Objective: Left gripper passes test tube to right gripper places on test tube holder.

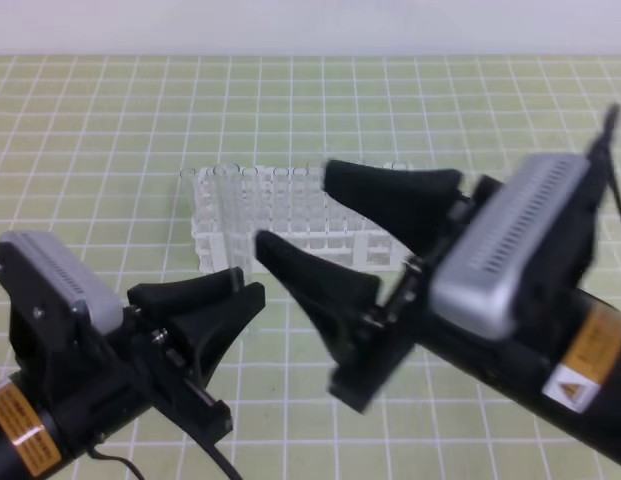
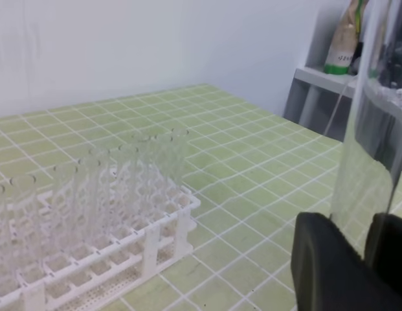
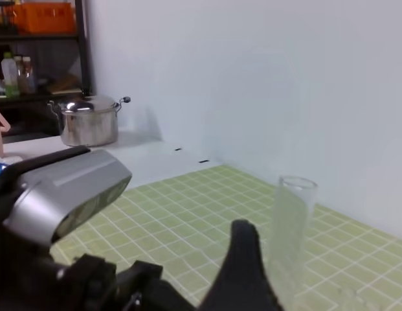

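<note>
Your test tube [image 2: 366,149] stands upright between the two black fingers [image 2: 330,265] of the left gripper [image 1: 233,288], which are clamped on its lower part; you see this best in the left wrist view, where the clear tube rises out of frame. In the right wrist view the tube's open rim [image 3: 298,184] shows just beside one dark finger [image 3: 243,272]. In the high view you can barely make the tube out at all. Your right gripper [image 1: 295,215] has its jaws spread wide apart, one finger high over the rack, the other lower, close to the left gripper's tips. Behind both, the test tube holder [image 1: 215,235] sits on the green gridded mat [image 1: 90,130], with clear tubes standing in it. On a side counter you can see a steel pot [image 3: 90,120].
</note>
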